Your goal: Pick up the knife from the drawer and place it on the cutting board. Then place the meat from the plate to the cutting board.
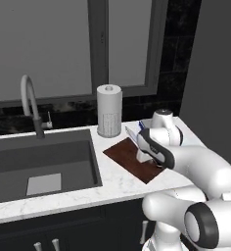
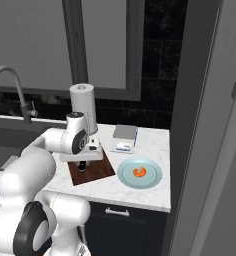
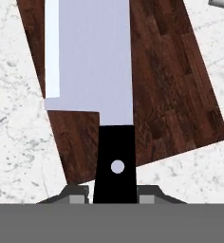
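My gripper [image 3: 115, 195] is shut on the black handle of the knife [image 3: 90, 61]. Its wide silver blade reaches out over the dark reddish-brown cutting board [image 3: 173, 95]. The frames do not show whether the blade touches the wood. In the base views the gripper [image 2: 82, 166] hangs low over the cutting board [image 1: 125, 156] [image 2: 95, 172] on the white counter. The meat [image 2: 139, 172], a small orange-red slice, lies on a pale blue plate [image 2: 124, 176] just right of the board. Under the counter below the plate is a black drawer front [image 2: 135, 225] with a small silver bar handle.
A paper towel roll [image 1: 109, 110] stands right behind the board. A small grey and white box [image 2: 125, 137] sits behind the plate. To the left are a dark sink [image 1: 39, 162] and a curved faucet [image 1: 32, 105]. A tall grey cabinet side [image 2: 200, 125] bounds the counter's right end.
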Motion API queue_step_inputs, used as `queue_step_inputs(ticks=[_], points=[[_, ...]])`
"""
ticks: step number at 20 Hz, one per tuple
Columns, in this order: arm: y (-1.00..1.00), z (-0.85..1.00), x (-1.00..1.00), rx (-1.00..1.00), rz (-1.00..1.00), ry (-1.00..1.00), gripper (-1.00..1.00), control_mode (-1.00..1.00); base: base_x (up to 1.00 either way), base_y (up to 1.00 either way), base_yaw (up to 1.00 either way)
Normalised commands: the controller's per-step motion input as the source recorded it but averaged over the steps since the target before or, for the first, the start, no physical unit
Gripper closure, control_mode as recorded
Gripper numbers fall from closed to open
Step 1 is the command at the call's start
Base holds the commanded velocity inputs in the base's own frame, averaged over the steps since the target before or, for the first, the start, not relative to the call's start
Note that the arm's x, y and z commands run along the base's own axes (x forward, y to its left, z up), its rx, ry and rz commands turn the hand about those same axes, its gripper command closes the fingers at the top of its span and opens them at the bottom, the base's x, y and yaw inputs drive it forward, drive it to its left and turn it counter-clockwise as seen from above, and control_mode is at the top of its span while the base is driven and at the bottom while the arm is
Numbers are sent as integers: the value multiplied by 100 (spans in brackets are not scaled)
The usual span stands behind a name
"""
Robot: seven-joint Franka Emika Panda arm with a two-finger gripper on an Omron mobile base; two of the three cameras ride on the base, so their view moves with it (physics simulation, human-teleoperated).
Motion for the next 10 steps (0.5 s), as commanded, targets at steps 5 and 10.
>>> queue_step_inputs(ticks=[5,10], points=[[15,-32,49,0,9,6,100,-100,0,0,0],[13,-31,21,0,3,14,100,-100,0,0,0]])
